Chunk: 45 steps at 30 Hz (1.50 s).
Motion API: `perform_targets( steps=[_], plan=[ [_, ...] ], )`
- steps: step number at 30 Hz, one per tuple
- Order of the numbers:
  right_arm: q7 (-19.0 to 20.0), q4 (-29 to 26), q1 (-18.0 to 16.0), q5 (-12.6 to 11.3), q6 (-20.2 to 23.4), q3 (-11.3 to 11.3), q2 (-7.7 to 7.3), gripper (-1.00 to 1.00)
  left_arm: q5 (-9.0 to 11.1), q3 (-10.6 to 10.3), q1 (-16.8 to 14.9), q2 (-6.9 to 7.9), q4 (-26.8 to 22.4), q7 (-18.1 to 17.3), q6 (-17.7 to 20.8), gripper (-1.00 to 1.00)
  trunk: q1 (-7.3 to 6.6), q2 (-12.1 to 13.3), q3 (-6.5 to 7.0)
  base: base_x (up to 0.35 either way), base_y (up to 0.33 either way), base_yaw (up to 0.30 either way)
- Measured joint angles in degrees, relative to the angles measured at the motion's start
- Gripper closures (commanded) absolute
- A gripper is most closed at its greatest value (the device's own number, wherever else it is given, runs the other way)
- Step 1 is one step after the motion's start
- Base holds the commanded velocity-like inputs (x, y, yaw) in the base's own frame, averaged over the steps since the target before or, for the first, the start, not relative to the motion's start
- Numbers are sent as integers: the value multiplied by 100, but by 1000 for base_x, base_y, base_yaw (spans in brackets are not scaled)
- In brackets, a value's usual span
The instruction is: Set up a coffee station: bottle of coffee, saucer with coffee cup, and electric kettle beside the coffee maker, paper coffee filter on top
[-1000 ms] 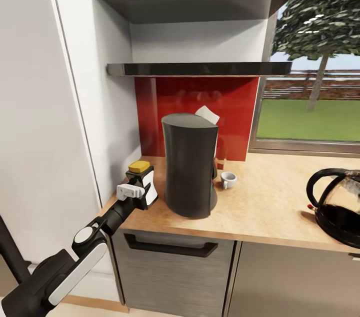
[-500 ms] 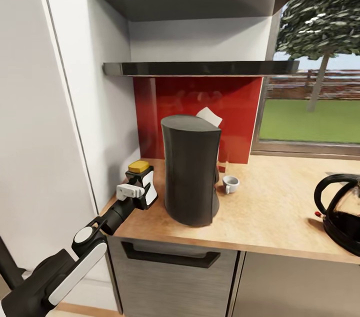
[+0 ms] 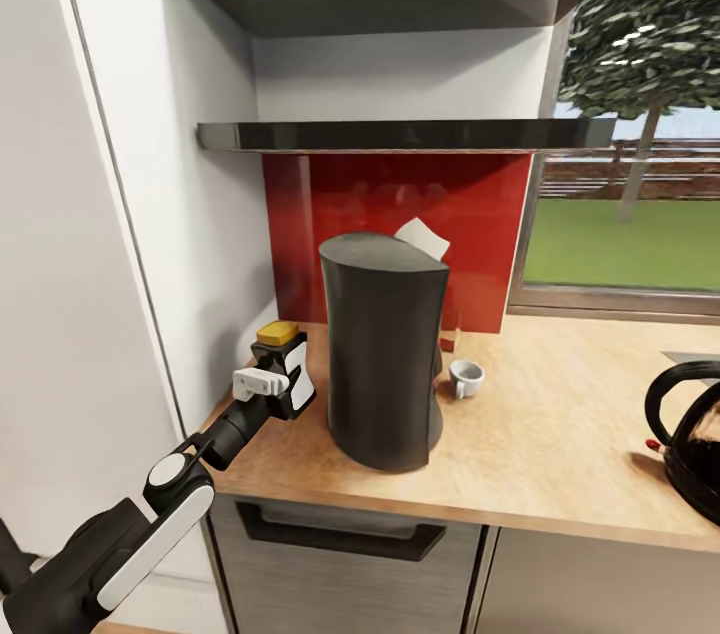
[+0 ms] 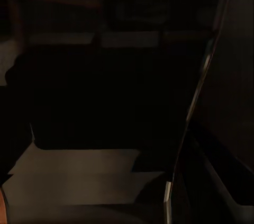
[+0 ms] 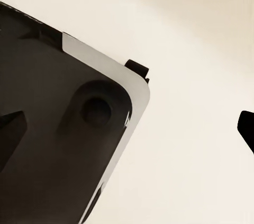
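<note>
Nothing on the counter has really shifted over the last second; it's the robot's head that has moved slightly closer, so the kettle (image 3: 690, 444) has slid toward the right edge of the head view and the shelf edge toward the left. Left arm sits just as it did.

So the left gripper (image 3: 272, 382) is clamped around the bottle of coffee (image 3: 282, 369), jaws narrowed onto its body about halfway up. Bottle stands upright, long axis vertical, its base still up in the air, not on the tan countertop (image 3: 560, 434), over toward the left end near the wall. In the head view it shows just beside the coffee maker (image 3: 383, 349), off its left flank with a small gap. Looks to me like it's not at the spot it needs yet, so the next thing is probably moving further toward the counter, still holding it.

Bottle itself: small, dark, yellow-brown cap. White paper filter (image 3: 422, 240) pokes up at the far side of the machine's top, little white cup (image 3: 465, 377) sits past it. Black shelf (image 3: 400, 135) above.

Can't tell what the right gripper is doing.
</note>
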Motion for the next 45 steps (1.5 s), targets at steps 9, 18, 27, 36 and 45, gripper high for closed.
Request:
perform_targets(
  steps=[9, 18, 27, 36, 45],
  plan=[
    [0, 1, 0, 0, 0, 0, 0, -100, 0, 0, 0, 0, 7, 0, 0, 100, 0, 0, 0, 85, 0, 0],
    [0, 1, 1, 0, 0, 0, 0, -100, 0, -1, 0, 0, 9, 0, 0, 100, -1, 0, 0, 73, -11, 0],
    [0, 1, 1, 0, 0, 0, 0, -100, 0, -1, 0, 0, 9, 0, 0, 100, 1, 0, 0, 32, -11, 0],
    [0, 1, 1, 0, 0, 0, 0, -100, 0, -1, 0, 0, 16, 1, 0, 100, 1, 0, 0, 31, 0, 0],
    [0, 1, -1, 0, 0, 0, 0, -100, 0, -2, 0, 0, 18, 1, 0, 100, 1, 0, 0, 1, 0, 0]
  ],
)
